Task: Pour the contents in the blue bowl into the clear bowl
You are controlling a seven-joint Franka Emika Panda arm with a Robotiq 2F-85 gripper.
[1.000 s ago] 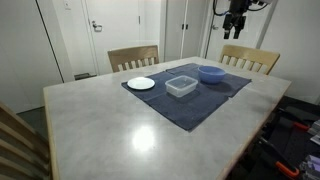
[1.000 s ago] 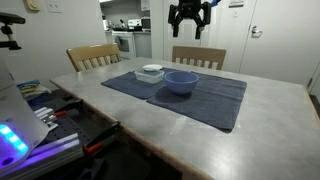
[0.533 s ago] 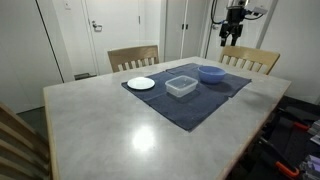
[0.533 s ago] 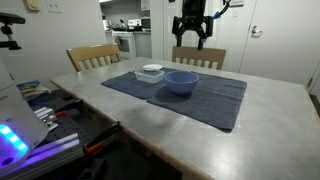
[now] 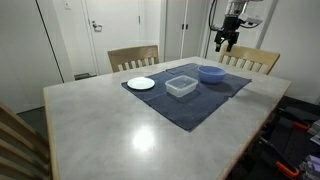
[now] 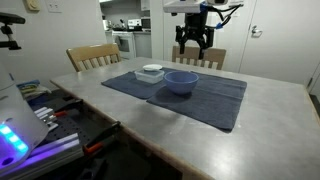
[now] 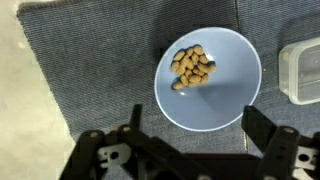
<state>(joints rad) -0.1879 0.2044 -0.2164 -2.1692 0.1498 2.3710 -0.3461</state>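
Note:
The blue bowl [image 7: 208,78] rests on a dark blue cloth and holds a small heap of tan nuts [image 7: 192,66]; it also shows in both exterior views [image 5: 210,73] [image 6: 181,81]. The clear bowl [image 5: 181,86] [image 6: 152,72] sits beside it on the cloth, and its edge shows at the right of the wrist view [image 7: 303,70]. My gripper [image 7: 196,128] [image 5: 224,41] [image 6: 192,43] hangs open well above the blue bowl, nothing between its fingers.
A small white plate [image 5: 141,83] lies at the cloth's corner. The dark cloth [image 5: 190,103] [image 6: 200,95] covers part of the pale table [image 5: 120,130]. Wooden chairs [image 5: 133,57] [image 6: 92,55] stand at the table's far sides.
The gripper has come down and shifted towards the blue bowl in both exterior views. The bowls and plate have not moved.

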